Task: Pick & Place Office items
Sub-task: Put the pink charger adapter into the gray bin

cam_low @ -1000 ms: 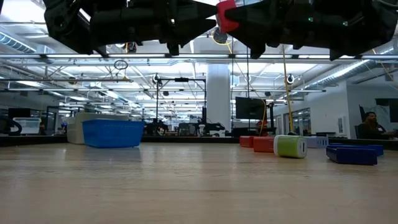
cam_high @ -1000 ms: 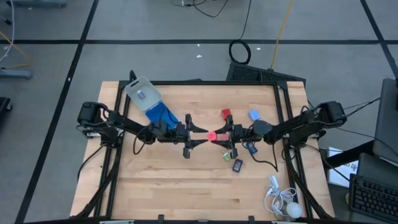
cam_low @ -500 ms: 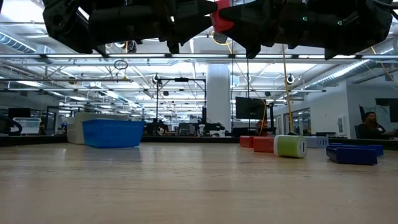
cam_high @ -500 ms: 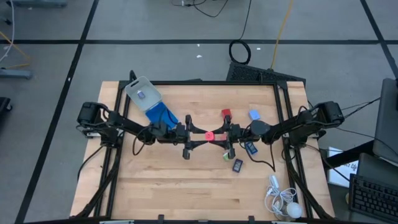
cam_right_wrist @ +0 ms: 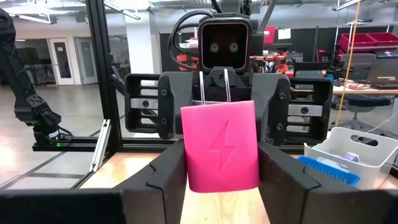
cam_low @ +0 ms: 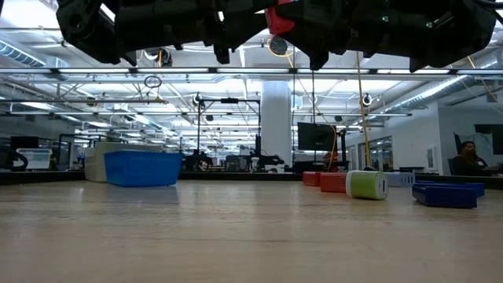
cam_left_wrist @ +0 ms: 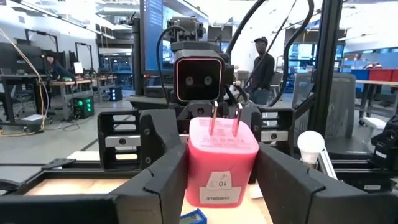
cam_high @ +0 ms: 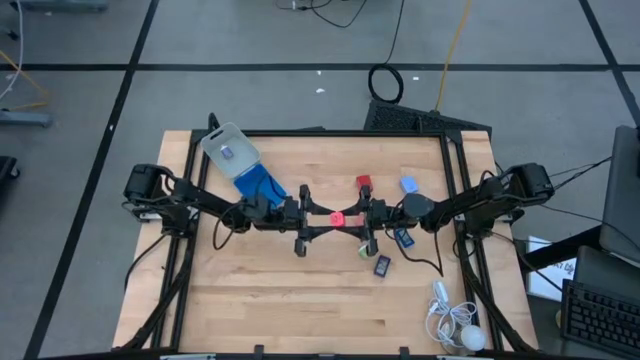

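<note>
Pink and boxy, the charger [cam_high: 339,217] hangs above the table's middle, pinched between both grippers at once. In the left wrist view the left gripper [cam_left_wrist: 221,177] has its fingers closed on the charger's [cam_left_wrist: 222,160] sides, prongs pointing up. In the right wrist view the right gripper [cam_right_wrist: 222,163] clamps the same charger [cam_right_wrist: 221,155] by its sides, lightning mark facing the camera. Other items lie on the table [cam_high: 260,300] toward the right arm: a red block [cam_high: 364,183], a pale blue piece [cam_high: 408,185], a green piece [cam_low: 367,185], two dark ones [cam_high: 382,265]. A blue tray [cam_high: 262,184] and clear box [cam_high: 229,152] sit near the left arm.
</note>
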Robot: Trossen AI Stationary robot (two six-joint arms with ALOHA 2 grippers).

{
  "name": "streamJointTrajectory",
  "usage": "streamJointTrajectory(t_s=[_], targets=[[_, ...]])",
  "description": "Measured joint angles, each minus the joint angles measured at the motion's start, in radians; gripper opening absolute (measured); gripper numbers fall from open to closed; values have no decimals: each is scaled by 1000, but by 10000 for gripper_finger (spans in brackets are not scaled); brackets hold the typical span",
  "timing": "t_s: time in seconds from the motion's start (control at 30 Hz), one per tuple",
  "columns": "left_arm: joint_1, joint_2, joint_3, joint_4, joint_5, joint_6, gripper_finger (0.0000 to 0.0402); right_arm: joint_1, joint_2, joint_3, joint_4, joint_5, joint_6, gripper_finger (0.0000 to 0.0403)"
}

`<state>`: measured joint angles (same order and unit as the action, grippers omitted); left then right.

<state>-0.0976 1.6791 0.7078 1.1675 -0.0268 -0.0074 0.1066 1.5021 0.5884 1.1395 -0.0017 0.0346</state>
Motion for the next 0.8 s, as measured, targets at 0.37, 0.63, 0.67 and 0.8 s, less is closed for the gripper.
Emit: streamJointTrajectory(t_s=[0.37,0.63,0.67,0.8], targets=[[-3,0,1,0,-20,-1,182,0,0,0,-5,1,-1,154],[-4,1,1,1,-19,-8,182,0,0,0,-6,1,-1,150],[-4,1,1,1,-19,-13,182,0,0,0,-6,1,-1,150],[-4,1,1,2,-19,-17,182,0,0,0,-6,1,-1,156]])
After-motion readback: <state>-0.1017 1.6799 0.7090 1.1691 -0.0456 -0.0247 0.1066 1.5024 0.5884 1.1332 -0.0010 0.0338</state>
